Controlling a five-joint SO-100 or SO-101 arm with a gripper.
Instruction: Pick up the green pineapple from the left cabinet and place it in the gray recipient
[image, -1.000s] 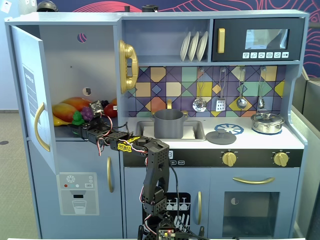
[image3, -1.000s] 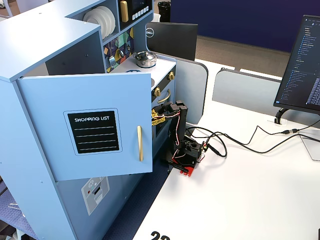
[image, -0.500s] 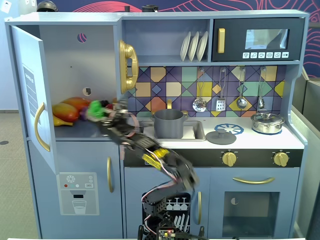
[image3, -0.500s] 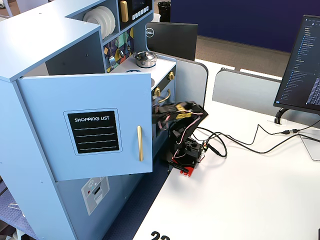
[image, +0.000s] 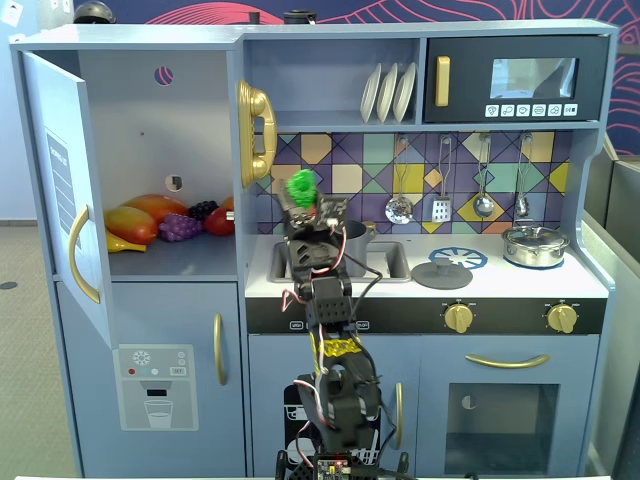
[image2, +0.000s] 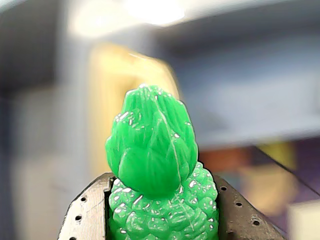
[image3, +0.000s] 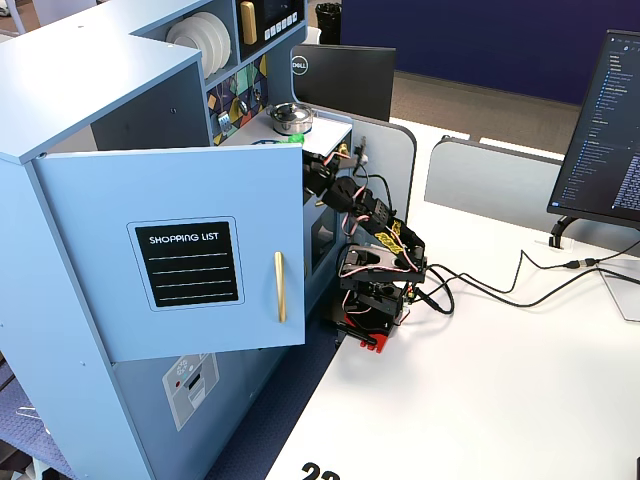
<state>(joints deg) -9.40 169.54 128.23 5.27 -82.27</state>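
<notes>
pincer (image2: 162, 220) clamped around green pineapple (image2: 155, 165)

My arm rises from its base at the foot of the kitchen front, elbow bent, forearm reaching up and forward. In a fixed view the claw (image: 303, 200) sits raised above the counter line, tilted slightly left. In the wrist view both fingers (image2: 87, 215) press against the sides of the green pineapple (image2: 152, 150), clamped firmly, its leafy top pointing up.
</notes>
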